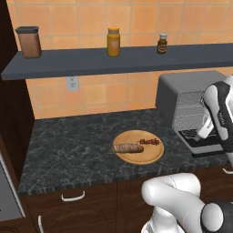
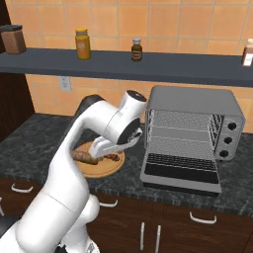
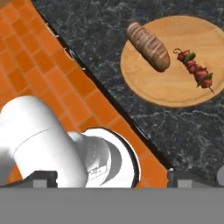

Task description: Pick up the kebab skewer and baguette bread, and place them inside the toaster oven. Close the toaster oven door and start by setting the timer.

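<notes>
Cupboard doors [image 1: 73,200] of dark wood with pale handles run along the near edge, under a dark speckled counter [image 1: 68,150]. On the counter sits a round wooden board [image 1: 136,157]. The baguette bread [image 1: 128,148] lies on the left part of the board, and the kebab skewer [image 1: 149,142] lies just beside it on the right, a little farther back. Both rest flat on the board. To the right of the board stands the toaster oven [image 2: 192,106], a grey box. The toaster oven door [image 2: 180,173] hangs open and lies flat toward the near side, so the wire rack [image 2: 180,148] inside shows. Three dark knobs [image 2: 227,140] sit on its right front. The white arm bends over the counter, and the gripper [image 3: 111,177] hangs off to the right of the board, not touching the food. Its jaws are wide apart and hold nothing. Farther back is an orange tiled wall [image 1: 100,95] with a wall socket [image 1: 72,83]. Highest up is a dark shelf [image 1: 113,61] with a brown canister [image 1: 28,42] on the left, a yellow jar [image 1: 113,42] in the middle and a small dark bottle [image 1: 162,44] to the right.
</notes>
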### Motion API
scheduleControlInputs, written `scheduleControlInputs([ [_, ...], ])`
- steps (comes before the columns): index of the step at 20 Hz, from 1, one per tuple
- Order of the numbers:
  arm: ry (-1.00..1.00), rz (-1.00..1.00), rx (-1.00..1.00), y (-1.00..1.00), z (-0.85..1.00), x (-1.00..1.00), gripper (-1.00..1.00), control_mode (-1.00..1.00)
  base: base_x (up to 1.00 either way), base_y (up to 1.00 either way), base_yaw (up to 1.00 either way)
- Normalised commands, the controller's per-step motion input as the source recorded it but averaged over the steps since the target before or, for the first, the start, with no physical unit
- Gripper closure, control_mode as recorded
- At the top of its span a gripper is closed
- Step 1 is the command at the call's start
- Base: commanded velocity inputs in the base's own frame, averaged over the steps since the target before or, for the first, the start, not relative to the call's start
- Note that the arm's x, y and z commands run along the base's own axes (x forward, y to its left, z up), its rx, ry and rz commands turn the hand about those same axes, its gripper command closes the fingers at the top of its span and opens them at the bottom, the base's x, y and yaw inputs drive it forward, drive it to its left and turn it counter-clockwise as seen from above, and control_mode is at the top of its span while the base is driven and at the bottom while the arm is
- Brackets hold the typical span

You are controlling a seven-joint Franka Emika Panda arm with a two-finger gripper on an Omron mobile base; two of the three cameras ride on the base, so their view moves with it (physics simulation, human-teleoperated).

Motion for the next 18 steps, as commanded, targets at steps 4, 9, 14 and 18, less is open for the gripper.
scheduleControlInputs([
  [4, 0.07, 0.09, -0.12, 0.69, 0.0, 0.0, -1.0, -1.0, 0.0, 0.0, 0.0],
  [9, 0.06, 0.03, -0.13, 0.54, 0.0, 0.17, -1.0, -1.0, 0.0, 0.0, 0.0],
  [14, 0.14, 0.01, -0.06, 0.77, -0.16, 0.04, -1.0, -1.0, 0.0, 0.0, 0.0],
  [18, 0.11, 0.0, -0.09, 0.53, -0.53, 0.25, -1.0, -1.0, 0.0, 0.0, 0.0],
])
